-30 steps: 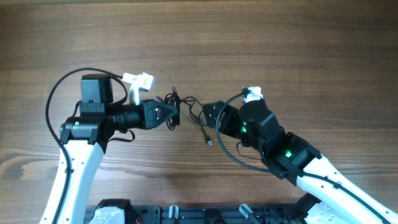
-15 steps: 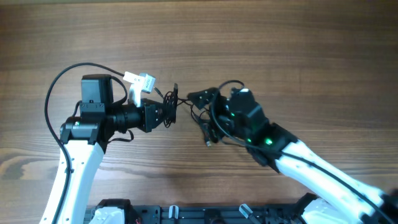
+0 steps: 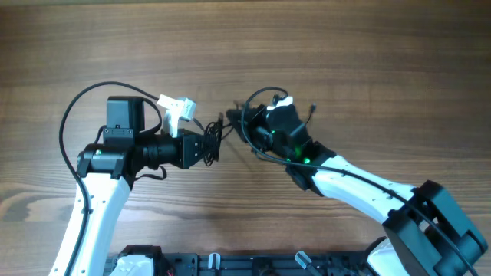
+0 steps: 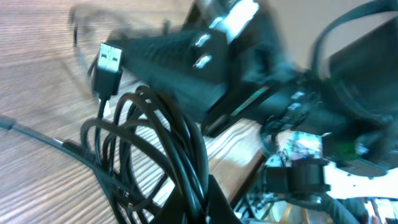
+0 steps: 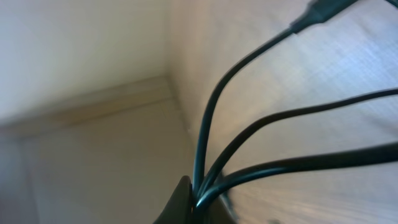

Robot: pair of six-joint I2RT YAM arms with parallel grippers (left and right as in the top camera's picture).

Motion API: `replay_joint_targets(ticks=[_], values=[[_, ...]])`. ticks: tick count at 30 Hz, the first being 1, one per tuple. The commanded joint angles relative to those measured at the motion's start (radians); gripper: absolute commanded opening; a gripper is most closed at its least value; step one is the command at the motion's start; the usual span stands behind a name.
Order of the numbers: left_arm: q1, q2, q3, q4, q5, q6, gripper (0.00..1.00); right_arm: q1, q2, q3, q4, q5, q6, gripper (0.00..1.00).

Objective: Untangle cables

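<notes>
Overhead: we are seeing cables point(image 3: 221, 133) bunched between both grippers, not yet separated. Left gripper point(image 3: 212, 146) clamping them at its tip; right gripper point(image 3: 236, 127) pinching them too. We are judging untangling barely begun.

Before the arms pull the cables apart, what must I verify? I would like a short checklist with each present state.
1. Left claw shut on the cables: ok.
2. Right claw shut on cable strands: ok.
3. Claws not touching each other: cannot tell, very close.
4. USB plug free of the loops: cannot tell.
5. Cables untangled: not ok, loops bunched together.
</notes>
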Motion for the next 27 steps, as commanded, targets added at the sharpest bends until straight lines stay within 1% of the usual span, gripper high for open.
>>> replay_joint_targets(ticks=[1, 3, 5, 6, 7, 8, 9, 10, 11, 12, 13, 14, 15, 17, 20, 21, 22, 26, 27], values=[[-0.005, -0.007, 0.006, -0.051, -0.164, 0.019, 0.04, -0.035, -0.058, 0.006, 0.152, -0.06, -0.317, 0.05], [-0.005, -0.007, 0.006, -0.072, -0.188, 0.014, 0.04, -0.049, -0.092, 0.006, 0.225, -0.116, -0.415, 0.05], [-0.005, -0.007, 0.005, -0.068, -0.214, -0.022, 0.04, -0.052, -0.127, 0.006, 0.217, -0.162, -0.483, 0.05], [-0.005, -0.007, 0.005, -0.06, -0.244, -0.059, 0.04, -0.052, -0.143, 0.006, 0.2, -0.192, -0.523, 0.05], [-0.004, -0.007, 0.005, -0.043, -0.31, -0.139, 0.04, -0.052, -0.166, 0.006, 0.156, -0.237, -0.579, 0.05], [-0.002, -0.007, 0.005, -0.026, -0.39, -0.245, 0.04, -0.052, -0.185, 0.006, 0.106, -0.263, -0.624, 0.04], [0.001, -0.007, 0.005, -0.015, -0.451, -0.329, 0.04, -0.052, -0.203, 0.006, 0.058, -0.271, -0.652, 0.04], [0.005, -0.007, 0.005, -0.003, -0.521, -0.425, 0.07, -0.052, -0.22, 0.006, 0.003, -0.269, -0.672, 0.05], [0.009, -0.007, 0.005, 0.006, -0.564, -0.49, 0.13, -0.052, -0.24, 0.006, -0.055, -0.263, -0.698, 0.05], [0.015, -0.007, 0.005, 0.017, -0.596, -0.554, 0.23, -0.052, -0.265, 0.006, -0.129, -0.248, -0.741, 0.05], [0.021, -0.007, 0.005, 0.026, -0.602, -0.589, 0.31, -0.052, -0.286, 0.006, -0.187, -0.231, -0.765, 0.04], [0.027, -0.007, 0.005, 0.039, -0.6, -0.618, 0.46, -0.052, -0.313, 0.006, -0.257, -0.203, -0.782, 0.04], [0.027, -0.007, 0.005, 0.05, -0.597, -0.64, 0.71, -0.052, -0.346, 0.006, -0.333, -0.171, -0.801, 0.05], [0.027, -0.007, 0.005, 0.053, -0.573, -0.64, 0.85, -0.052, -0.38, 0.006, -0.392, -0.147, -0.826, 0.05], [0.026, -0.007, 0.005, 0.053, -0.488, -0.631, 0.98, -0.052, -0.412, 0.006, -0.439, -0.106, -0.851, 0.05], [0.026, -0.007, 0.005, 0.053, -0.454, -0.625, 1.0, -0.052, -0.414, 0.006, -0.439, -0.104, -0.851, 0.05], [0.026, -0.007, 0.005, 0.054, -0.412, -0.594, 1.0, -0.052, -0.414, 0.006, -0.439, -0.104, -0.851, 0.05], [0.02, -0.007, 0.005, 0.045, -0.24, -0.395, 1.0, -0.052, -0.414, 0.006, -0.439, -0.104, -0.863, 0.05], [0.016, -0.007, 0.005, 0.041, -0.236, -0.396, 1.0, -0.052, -0.414, 0.006, -0.436, -0.105, -0.881, 0.05]])
